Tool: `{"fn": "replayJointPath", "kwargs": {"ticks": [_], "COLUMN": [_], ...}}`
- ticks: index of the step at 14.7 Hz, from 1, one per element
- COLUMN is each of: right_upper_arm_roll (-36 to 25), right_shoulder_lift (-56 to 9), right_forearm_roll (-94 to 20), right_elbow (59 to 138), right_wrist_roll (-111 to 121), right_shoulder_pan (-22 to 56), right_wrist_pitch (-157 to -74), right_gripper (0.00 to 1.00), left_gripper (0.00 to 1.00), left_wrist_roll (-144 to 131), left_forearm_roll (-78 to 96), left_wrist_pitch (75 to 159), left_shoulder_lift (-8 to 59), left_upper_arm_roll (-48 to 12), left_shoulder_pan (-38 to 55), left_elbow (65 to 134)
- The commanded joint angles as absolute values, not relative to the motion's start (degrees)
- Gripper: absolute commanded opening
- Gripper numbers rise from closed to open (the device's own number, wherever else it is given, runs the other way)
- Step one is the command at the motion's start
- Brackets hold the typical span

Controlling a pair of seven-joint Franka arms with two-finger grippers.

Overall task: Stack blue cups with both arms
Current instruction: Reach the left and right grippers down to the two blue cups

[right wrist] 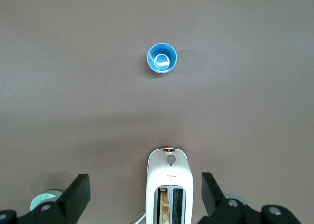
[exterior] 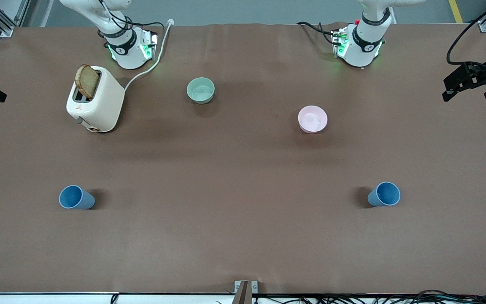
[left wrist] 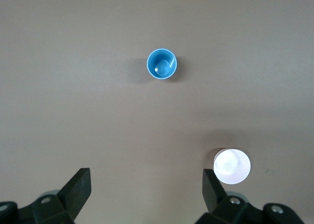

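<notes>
Blue cups: two plain matte tumblers, both upright, mouths up. One cup (exterior: 76,197) stands toward the right arm's end of the table, its twin (exterior: 384,194) toward the left arm's end, well apart. At 12 o'clock from the first, one cream toaster (exterior: 95,99) holds one bread slice (exterior: 87,81). One green bowl (exterior: 201,90), one pink bowl (exterior: 312,119). Left gripper (left wrist: 146,194) and right gripper (right wrist: 145,194) hang high, jaws wide, waiting
</notes>
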State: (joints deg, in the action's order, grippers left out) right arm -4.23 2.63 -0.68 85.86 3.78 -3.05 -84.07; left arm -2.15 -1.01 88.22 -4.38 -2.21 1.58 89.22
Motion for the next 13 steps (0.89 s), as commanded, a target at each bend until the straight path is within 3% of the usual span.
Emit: {"fn": "replayJointPath", "kwargs": {"ticks": [1, 6, 13], "right_upper_arm_roll": [-3.96, -3.96, -4.04], "right_shoulder_lift": [2.29, 2.29, 1.93], "right_forearm_roll": [0.0, 0.0, 0.09], "right_elbow": [85.08, 85.08, 85.08], "right_wrist_roll": [3.25, 3.43, 3.07], "right_shoulder_pan": [-3.34, -3.34, -2.82], "right_wrist_pitch": [-83.67, -83.58, -83.94], "right_gripper": [1.0, 1.0, 1.0], "left_gripper": [1.0, 1.0, 1.0], "left_wrist_roll": [-1.32, -1.14, -1.23], "left_forearm_roll": [-0.18, -0.18, -0.79], "left_wrist_pitch": [87.19, 87.8, 106.14], "left_shoulder_lift": [-4.66, 3.85, 13.27], "left_upper_arm_roll": [-1.85, -1.41, -1.32], "left_shoulder_pan": [1.84, 1.5, 1.32], "left_elbow": [88.95, 82.79, 87.87]}}
